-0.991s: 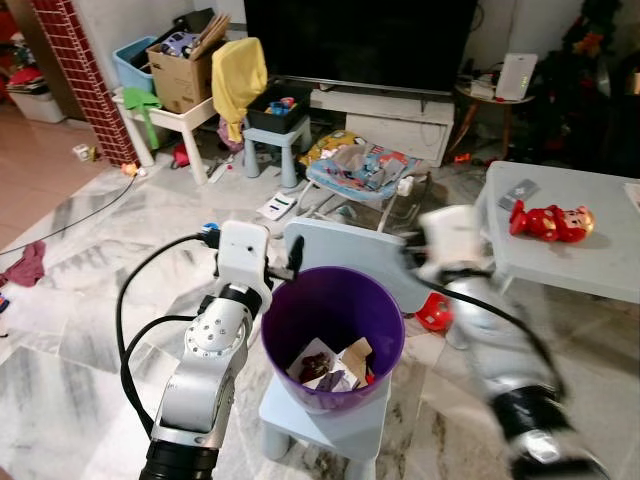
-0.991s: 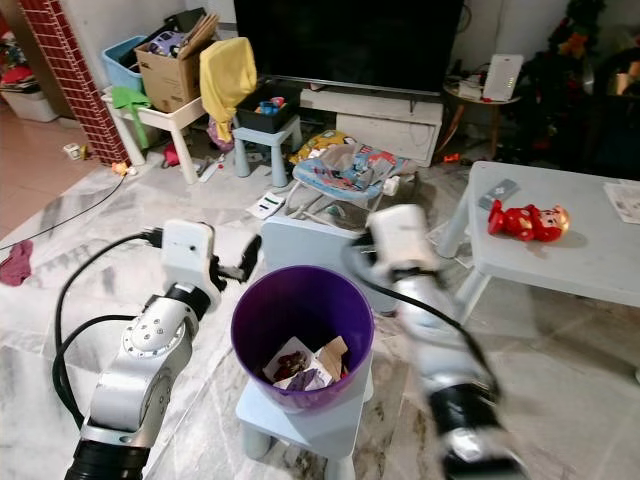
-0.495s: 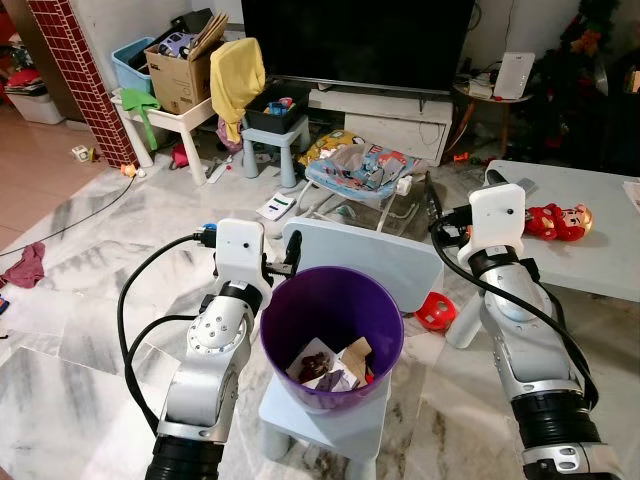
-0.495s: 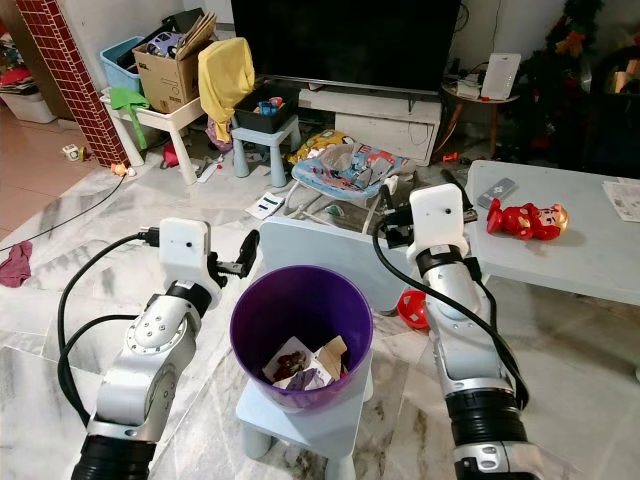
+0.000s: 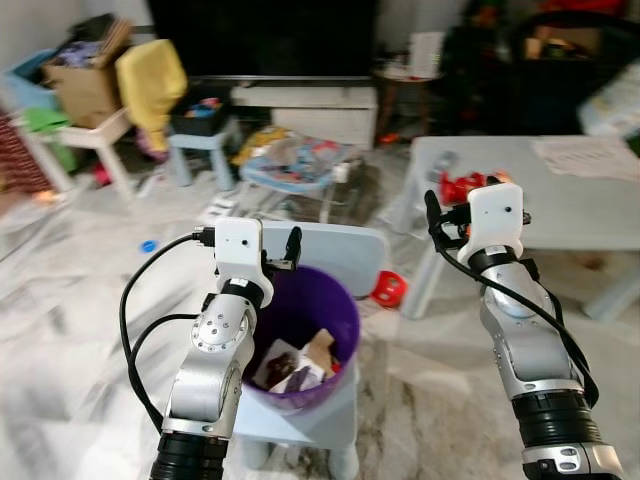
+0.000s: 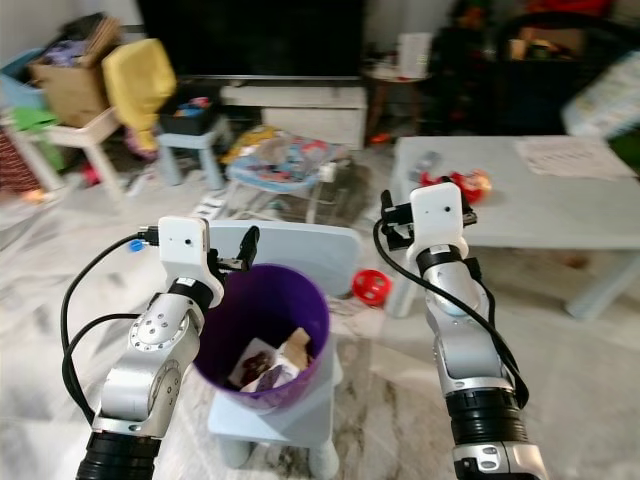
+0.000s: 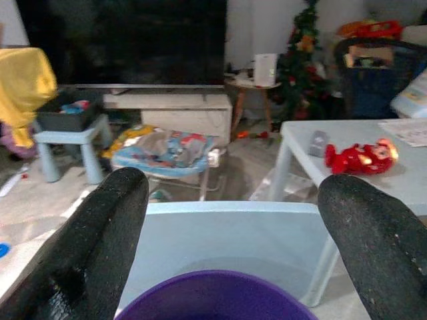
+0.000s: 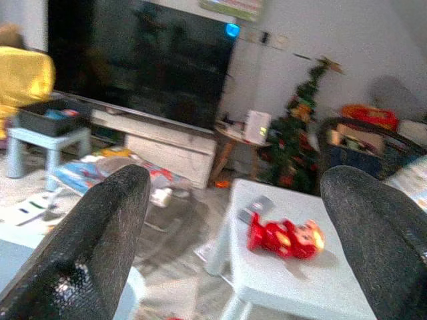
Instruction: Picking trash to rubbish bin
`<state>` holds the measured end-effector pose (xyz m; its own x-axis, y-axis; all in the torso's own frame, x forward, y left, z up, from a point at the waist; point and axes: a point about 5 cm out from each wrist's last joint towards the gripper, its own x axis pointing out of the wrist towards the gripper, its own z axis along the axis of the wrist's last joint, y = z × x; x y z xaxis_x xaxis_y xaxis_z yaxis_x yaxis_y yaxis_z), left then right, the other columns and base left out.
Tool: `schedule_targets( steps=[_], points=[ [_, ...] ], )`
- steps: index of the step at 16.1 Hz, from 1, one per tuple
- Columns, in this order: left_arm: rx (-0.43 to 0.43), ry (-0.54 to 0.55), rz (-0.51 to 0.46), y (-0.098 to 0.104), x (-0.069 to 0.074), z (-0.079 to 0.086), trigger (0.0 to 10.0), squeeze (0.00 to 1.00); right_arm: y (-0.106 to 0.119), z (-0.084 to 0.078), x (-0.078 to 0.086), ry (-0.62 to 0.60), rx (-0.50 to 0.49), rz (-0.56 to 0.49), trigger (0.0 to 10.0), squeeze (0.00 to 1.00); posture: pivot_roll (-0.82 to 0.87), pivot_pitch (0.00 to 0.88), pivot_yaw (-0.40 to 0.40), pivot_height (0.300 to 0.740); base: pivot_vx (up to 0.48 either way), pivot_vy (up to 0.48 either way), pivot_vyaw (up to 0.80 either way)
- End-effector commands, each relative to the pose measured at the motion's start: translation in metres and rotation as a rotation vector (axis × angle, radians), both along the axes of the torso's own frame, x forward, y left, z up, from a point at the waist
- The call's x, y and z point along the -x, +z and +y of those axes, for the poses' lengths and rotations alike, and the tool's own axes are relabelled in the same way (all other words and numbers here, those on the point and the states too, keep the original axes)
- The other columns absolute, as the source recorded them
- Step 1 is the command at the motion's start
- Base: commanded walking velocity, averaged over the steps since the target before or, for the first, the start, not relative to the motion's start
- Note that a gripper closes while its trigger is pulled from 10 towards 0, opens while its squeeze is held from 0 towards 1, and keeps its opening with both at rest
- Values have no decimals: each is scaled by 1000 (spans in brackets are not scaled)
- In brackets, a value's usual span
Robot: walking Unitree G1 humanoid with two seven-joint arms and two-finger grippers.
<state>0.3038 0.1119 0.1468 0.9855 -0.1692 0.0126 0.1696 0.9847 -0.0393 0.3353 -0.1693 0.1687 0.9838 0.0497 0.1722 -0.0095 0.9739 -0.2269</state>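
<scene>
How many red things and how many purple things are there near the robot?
Red: 2 (the red toy on the grey table, the red ball on the floor)
Purple: 1 (the purple bin, with trash inside)
Total: 3

No text, label, brand, number or sign can be read in any view. The sheet (image 6: 562,155) on the table (image 6: 520,205) carries print, but blur leaves it illegible. The cardboard box (image 5: 82,78) and the white device (image 7: 267,67) on the side table show no legible marking.
</scene>
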Motion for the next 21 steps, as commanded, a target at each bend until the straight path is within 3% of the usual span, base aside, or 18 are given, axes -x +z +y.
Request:
schedule_targets(
  steps=[1,7,21],
  points=[
    [5,-14,0,0,-2,-1,10000,0,6,-3,1,-19,-15,-17,10000,31,21,0,2,740,0,0,-800],
    [47,-25,28,-3,-2,-2,10000,0,5,4,2,10,-26,-13,10000,0,23,0,0,740,0,52,0],
    [52,-23,47,-6,-3,-2,10000,0,7,3,-1,10,-18,-6,10000,0,16,0,-8,740,0,480,0]
  ],
)
